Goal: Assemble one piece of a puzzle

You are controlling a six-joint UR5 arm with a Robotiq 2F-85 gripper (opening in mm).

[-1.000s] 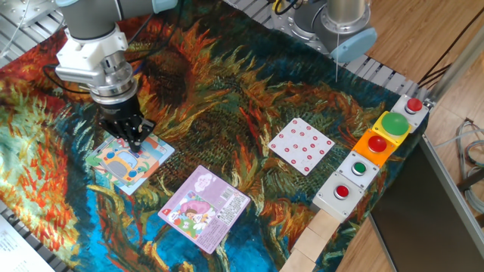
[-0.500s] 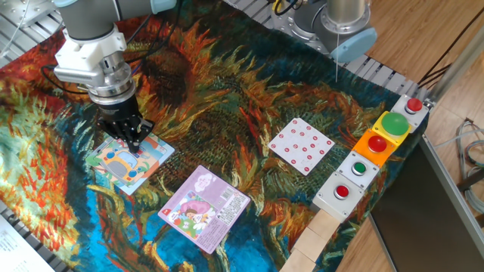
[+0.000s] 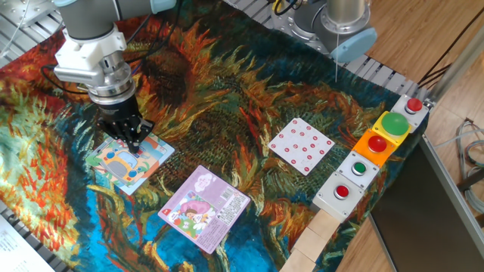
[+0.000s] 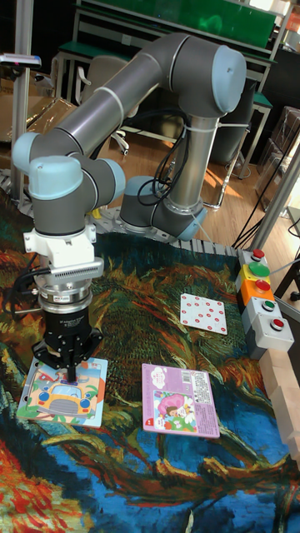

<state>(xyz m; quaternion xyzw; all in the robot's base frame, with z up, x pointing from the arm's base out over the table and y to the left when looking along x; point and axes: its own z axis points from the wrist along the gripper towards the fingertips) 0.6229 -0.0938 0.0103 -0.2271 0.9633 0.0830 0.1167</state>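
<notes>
The puzzle (image 3: 119, 163) (image 4: 48, 400) is a flat square board, pale blue and green with an orange vehicle picture. It lies on the painted cloth at the left of the table. My gripper (image 3: 137, 146) (image 4: 73, 376) points straight down over the board's far right part, with its tips resting on or just above the surface. The two black fingers (image 4: 67, 363) stand close together with no visible gap, so it looks shut. No separate piece shows between them; the tips hide that spot on the board.
A purple-pink square puzzle (image 3: 204, 207) (image 4: 179, 400) lies right of the board. A white card with red dots (image 3: 301, 145) (image 4: 202, 312) sits further right. A row of button boxes (image 3: 370, 162) (image 4: 262, 301) and wooden blocks (image 3: 314, 238) (image 4: 283, 400) line the right edge.
</notes>
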